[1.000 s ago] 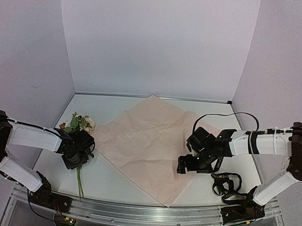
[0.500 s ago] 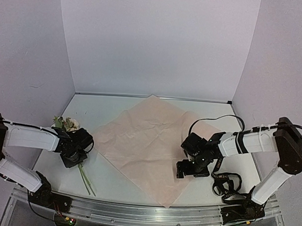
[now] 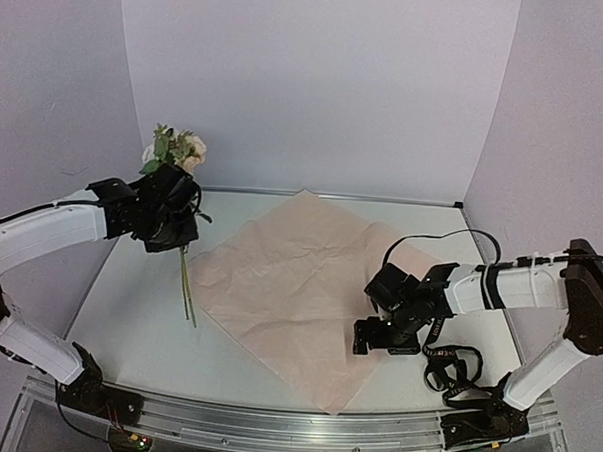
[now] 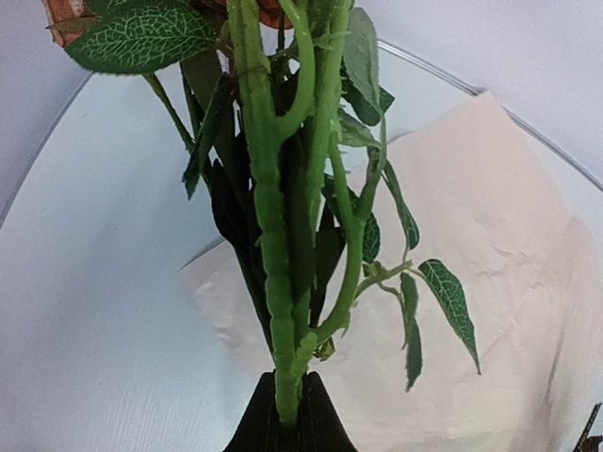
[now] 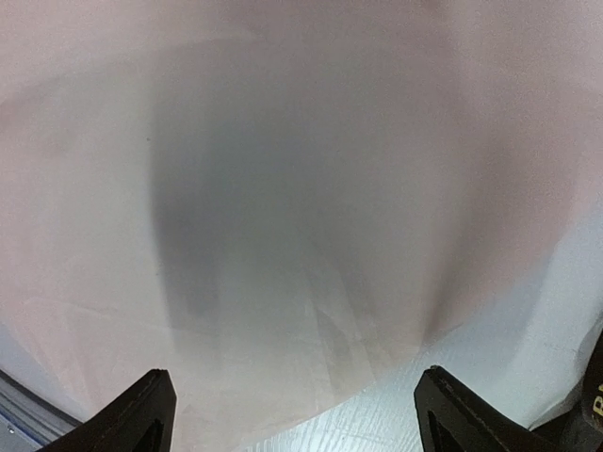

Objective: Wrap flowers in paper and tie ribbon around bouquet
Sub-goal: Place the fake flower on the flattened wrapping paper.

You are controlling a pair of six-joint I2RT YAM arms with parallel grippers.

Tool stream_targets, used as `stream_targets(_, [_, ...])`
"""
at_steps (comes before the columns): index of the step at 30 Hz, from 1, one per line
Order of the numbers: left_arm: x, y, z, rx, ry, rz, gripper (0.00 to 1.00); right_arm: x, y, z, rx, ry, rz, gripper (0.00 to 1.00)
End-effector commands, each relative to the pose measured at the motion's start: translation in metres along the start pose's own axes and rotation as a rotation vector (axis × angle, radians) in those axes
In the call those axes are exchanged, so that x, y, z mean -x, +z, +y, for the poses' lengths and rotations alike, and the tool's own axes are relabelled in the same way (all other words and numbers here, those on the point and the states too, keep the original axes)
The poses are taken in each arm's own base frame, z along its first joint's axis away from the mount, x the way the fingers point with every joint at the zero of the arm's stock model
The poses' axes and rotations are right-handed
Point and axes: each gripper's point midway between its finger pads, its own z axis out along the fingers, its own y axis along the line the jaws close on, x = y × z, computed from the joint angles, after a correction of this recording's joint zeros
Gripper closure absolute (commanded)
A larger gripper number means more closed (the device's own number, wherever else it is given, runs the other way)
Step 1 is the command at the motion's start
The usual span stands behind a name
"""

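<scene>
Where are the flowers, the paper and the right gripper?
flowers (image 3: pixel 190 149): top view, on the rose heads.
paper (image 3: pixel 289 276): top view, middle of the sheet.
right gripper (image 5: pixel 294 381): right wrist view, midway between its fingertips.

You have bright, soft, even light in the overhead view, with only faint shadows. Your right wrist view is reasonably in focus: the paper (image 5: pixel 311 113) shows its creases and edge under soft shadow, darkest from centre toward 7 o'clock. Your left wrist view keeps the flowers (image 4: pixel 273 235) sharp at centre, softer toward 12 o'clock.
</scene>
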Motion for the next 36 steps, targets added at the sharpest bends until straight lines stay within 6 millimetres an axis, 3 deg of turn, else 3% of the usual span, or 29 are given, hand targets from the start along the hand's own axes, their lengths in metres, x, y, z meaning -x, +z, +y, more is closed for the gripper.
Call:
stream_targets(1, [0.021,0.002,-0.086,-0.177,0.126,-0.026,1.00,0.011,-0.041,-0.001,0.013,0.034,-0.098,0.07])
stream_targets(4, [0.022,0.016,-0.139,-0.266,0.153,-0.012,1.00,0.017,-0.065,-0.023,-0.053,0.043,-0.172,0.05])
stream_targets(8, [0.010,0.050,-0.200,-0.318,0.190,0.011,1.00,0.015,-0.078,-0.055,-0.102,0.114,-0.194,0.04])
stream_targets(15, [-0.007,0.108,-0.260,-0.334,0.150,0.044,1.00,0.001,-0.092,-0.085,-0.112,0.171,-0.218,0.04])
stream_targets(20, [-0.031,0.146,-0.283,-0.338,0.133,0.097,1.00,-0.008,-0.097,-0.095,-0.129,0.168,-0.216,0.04])
stream_targets(31, [-0.078,0.184,-0.292,-0.340,0.108,0.202,1.00,-0.019,-0.093,-0.101,-0.137,0.167,-0.191,0.03])
stream_targets(33, [-0.084,0.186,-0.292,-0.351,0.120,0.213,0.91,-0.019,-0.092,-0.101,-0.138,0.165,-0.186,0.03])
stream_targets(36, [-0.086,0.183,-0.291,-0.356,0.135,0.218,0.66,-0.018,-0.092,-0.100,-0.138,0.160,-0.184,0.03])
